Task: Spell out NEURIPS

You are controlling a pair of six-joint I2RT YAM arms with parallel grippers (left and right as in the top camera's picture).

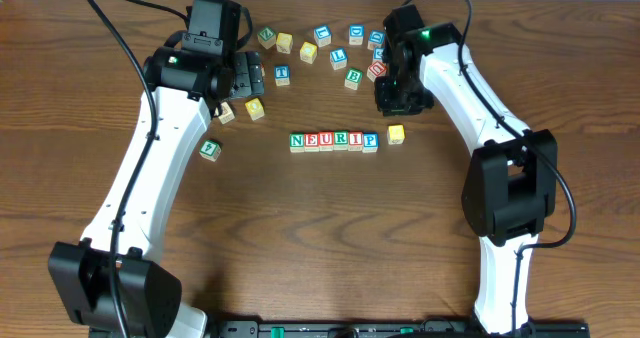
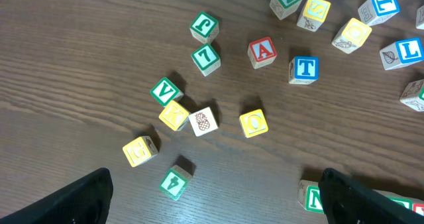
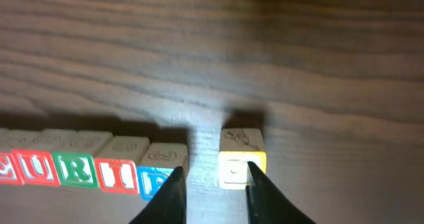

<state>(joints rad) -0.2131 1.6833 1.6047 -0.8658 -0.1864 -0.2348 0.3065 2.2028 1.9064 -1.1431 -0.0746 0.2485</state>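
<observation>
With the right gripper [image 3: 216,171] narrowly parted and empty, the yellow cube [image 3: 236,144] at lower centre is seen apart from the P cube [image 3: 162,159], whose row [image 1: 334,141] could be skewed by a nudge.

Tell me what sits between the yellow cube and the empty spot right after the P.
Nothing visible: only bare table separates the yellow cube from the P cube.

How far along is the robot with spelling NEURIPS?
Six letters look done: N, E, U, R, I, P sit in a row. The yellow cube lies just right of it, with a gap, its letter unreadable. The right gripper is open near it, not gripping. Remaining: closing that gap.
</observation>
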